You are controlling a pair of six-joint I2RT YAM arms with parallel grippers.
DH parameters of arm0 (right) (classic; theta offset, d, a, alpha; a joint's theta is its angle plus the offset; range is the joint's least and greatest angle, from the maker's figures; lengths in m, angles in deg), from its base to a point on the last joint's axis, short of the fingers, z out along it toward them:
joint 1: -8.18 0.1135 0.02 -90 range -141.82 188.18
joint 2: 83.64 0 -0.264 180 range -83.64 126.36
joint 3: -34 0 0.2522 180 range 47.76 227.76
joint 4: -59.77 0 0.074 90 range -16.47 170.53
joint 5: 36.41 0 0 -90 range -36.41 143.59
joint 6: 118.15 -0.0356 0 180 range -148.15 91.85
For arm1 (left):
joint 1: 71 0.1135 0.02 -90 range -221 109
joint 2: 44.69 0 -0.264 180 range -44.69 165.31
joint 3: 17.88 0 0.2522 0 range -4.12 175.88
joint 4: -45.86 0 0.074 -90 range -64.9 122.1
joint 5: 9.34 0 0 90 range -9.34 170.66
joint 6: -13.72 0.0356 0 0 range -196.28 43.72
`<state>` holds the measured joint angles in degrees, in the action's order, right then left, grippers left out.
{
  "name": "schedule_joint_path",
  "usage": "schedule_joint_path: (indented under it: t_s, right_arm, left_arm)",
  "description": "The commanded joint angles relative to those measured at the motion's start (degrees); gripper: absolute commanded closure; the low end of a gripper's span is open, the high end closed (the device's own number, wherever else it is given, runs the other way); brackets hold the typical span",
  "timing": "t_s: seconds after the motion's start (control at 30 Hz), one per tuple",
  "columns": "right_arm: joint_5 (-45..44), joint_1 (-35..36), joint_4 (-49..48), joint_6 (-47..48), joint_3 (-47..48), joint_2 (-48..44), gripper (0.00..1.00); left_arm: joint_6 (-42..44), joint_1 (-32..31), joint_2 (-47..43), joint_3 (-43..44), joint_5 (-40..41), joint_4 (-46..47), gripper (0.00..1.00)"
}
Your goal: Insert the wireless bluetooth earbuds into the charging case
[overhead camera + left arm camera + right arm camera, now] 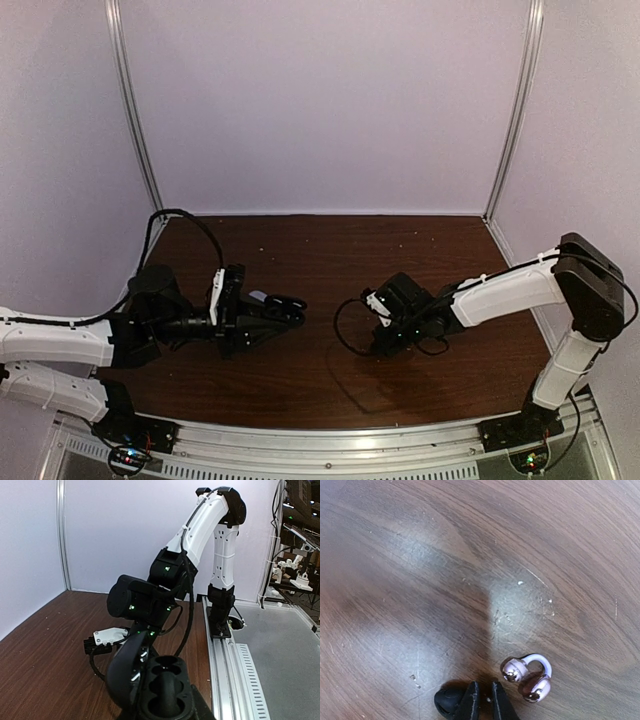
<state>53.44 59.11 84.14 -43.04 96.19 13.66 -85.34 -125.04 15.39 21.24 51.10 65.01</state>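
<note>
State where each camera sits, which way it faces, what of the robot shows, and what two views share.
Top external: above and behind the bases, looking down on the table; both arms, left gripper and right gripper show.
Left wrist: low, facing level across the table at the right arm; own dark fingers at bottom.
Right wrist: pointing straight down at the wood; own fingertips beside an earbud.
Shared: the right arm, in top external and left wrist.

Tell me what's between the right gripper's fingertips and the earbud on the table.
Only a narrow strip of bare table. The right wrist view shows the earbud lying just beside the right gripper, up and to the right of its fingertips.
</note>
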Motion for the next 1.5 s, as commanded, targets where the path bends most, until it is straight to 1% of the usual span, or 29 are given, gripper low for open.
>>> schedule_joint_path:
  t_s: [0.0,0.13,0.23,0.33,0.47,0.67,0.93,1.2,1.37,1.47]
  right_arm:
    - [2.4,0.0,2.6,2.2,1.3,0.4,0.88]
    - [-2.4,-1.0,5.2,2.3,2.9,-2.7,0.84]
    - [-3.7,-2.4,7.4,2.7,3.4,-6.8,0.82]
    - [-0.6,-2.5,7.9,2.8,2.7,-11.3,0.80]
    - [5.3,-1.5,7.6,1.2,1.6,-13.1,0.77]
    - [8.5,1.1,7.2,1.0,2.3,-10.7,0.72]
    - [9.2,1.4,7.4,1.4,3.1,-5.4,0.72]
    - [8.5,1.4,6.6,1.6,2.7,-3.5,0.71]
    - [8.4,1.5,6.0,1.8,2.8,-3.2,0.77]
    - [8.3,1.4,6.1,1.9,2.7,-3.0,0.78]
  left_arm:
    - [0.6,0.4,-0.5,-0.3,0.6,2.0,1.00]
    - [0.6,0.4,-0.5,-0.2,0.6,1.8,1.00]
    - [0.5,0.4,-0.9,-0.3,0.9,1.6,1.00]
    - [0.3,0.4,-1.4,-0.6,1.0,1.5,1.00]
    - [0.1,0.4,-1.4,-0.7,1.1,1.8,1.00]
    - [0.0,0.4,-0.8,-0.3,0.5,2.0,1.00]
    - [-0.1,0.3,-1.0,-0.2,0.7,1.6,1.00]
    - [-0.1,0.3,-1.2,-0.4,1.0,1.4,1.00]
    - [-0.1,0.4,-1.1,-0.3,1.0,1.4,1.00]
    - [-0.1,0.3,-1.1,-0.4,1.0,1.4,1.00]
